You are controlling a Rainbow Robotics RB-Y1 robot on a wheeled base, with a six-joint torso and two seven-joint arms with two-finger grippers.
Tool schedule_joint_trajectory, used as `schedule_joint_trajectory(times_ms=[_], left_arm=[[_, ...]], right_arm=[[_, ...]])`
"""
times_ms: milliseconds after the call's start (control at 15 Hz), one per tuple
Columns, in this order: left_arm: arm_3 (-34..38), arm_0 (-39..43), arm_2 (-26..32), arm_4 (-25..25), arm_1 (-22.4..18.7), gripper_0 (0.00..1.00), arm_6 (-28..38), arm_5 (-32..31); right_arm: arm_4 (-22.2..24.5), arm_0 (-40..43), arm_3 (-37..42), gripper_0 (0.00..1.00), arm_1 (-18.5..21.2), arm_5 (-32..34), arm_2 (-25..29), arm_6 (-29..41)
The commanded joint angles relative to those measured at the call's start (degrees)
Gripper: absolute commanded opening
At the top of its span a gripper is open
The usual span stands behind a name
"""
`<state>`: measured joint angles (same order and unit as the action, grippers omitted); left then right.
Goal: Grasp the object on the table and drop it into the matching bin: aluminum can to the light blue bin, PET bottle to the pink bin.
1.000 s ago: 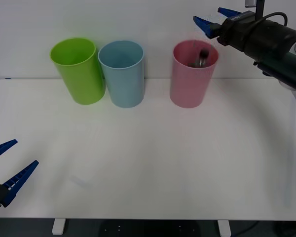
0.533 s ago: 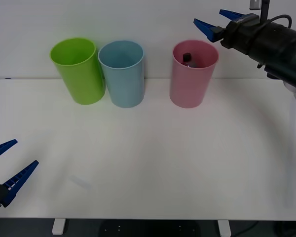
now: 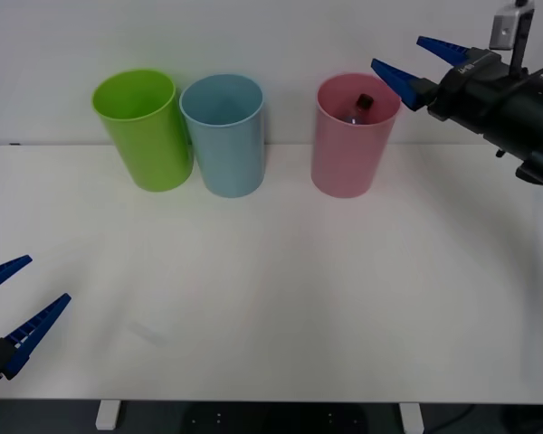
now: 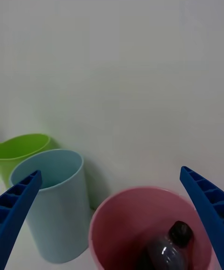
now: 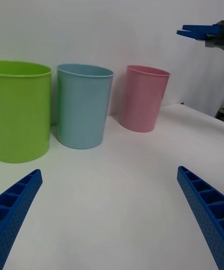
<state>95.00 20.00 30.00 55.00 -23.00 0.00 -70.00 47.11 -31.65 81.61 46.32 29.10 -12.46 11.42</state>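
The PET bottle (image 3: 359, 108) is sitting inside the pink bin (image 3: 348, 154), so the job looks done. The right gripper (image 3: 422, 61) is hanging beside the bin, jaws wide and holding nothing. The left gripper (image 3: 11, 312) is waiting low over the tabletop (image 3: 281, 289), jaws wide too.

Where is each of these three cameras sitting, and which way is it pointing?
Front view: above the arms, looking forward and down at the table; left gripper low at the near left, right gripper open, high beside the pink bin.
Right wrist view: above the pink bin, looking into it at the PET bottle; own fingers spread.
Left wrist view: low over the table, facing the three bins; own fingers spread.
All three share the pink bin and light blue bin.
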Motion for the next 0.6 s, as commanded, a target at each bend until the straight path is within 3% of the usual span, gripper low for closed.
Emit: schedule_joint_trajectory(times_ms=[67,267,600], left_arm=[[0.0,0.0,0.0,0.0,0.0,1.0,0.0,0.0],[0.0,0.0,0.0,0.0,0.0,1.0,0.0,0.0],[0.0,0.0,0.0,0.0,0.0,1.0,0.0,0.0]], right_arm=[[-0.18,6.51,4.87,1.0,0.52,3.51,4.11,-1.13],[-0.18,10.99,6.02,1.0,0.52,9.39,7.19,-2.19],[-2.37,23.03,14.63,1.0,3.07,9.83,11.14,-4.21]])
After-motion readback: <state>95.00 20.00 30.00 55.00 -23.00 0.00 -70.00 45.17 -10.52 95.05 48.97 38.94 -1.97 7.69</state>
